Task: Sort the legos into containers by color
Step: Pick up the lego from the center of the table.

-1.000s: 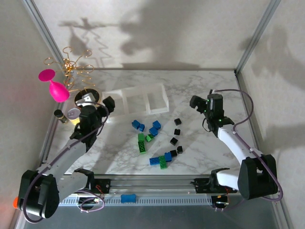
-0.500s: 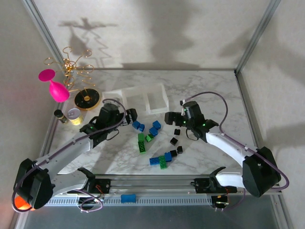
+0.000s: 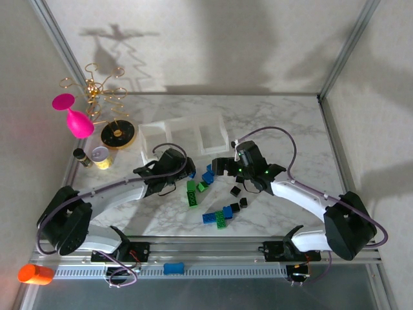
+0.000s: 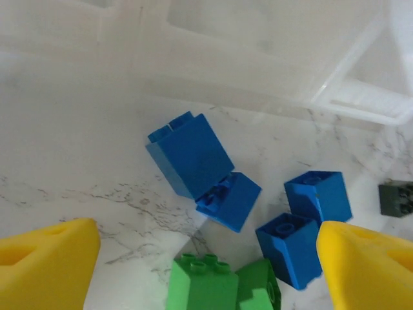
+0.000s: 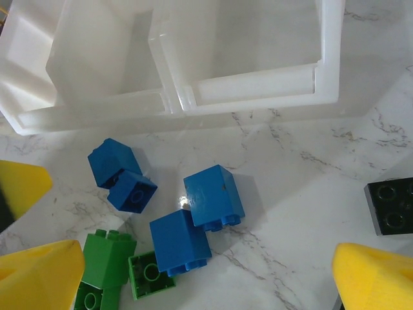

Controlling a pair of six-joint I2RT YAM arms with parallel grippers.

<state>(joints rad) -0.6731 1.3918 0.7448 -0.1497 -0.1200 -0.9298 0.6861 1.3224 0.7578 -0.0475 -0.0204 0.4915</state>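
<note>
Left gripper (image 4: pixel 206 268): yellow fingertips spread wide, nothing held; green studded plastic bricks (image 4: pixel 216 284) between tips, small blue studded plastic bricks (image 4: pixel 193 158) just ahead. Right gripper (image 5: pixel 206 274): fingers apart, empty, over same cluster; tiny black cube (image 5: pixel 390 206) near one tip. Clear whitish three-compartment plastic tray (image 5: pixel 251 81) just beyond bricks.

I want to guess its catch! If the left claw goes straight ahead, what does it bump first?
Probably the two touching blue bricks, framed by the open left claw; the green brick may be nearer.

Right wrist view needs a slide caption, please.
Open right gripper hovering over blue legos beside the clear tray.
</note>
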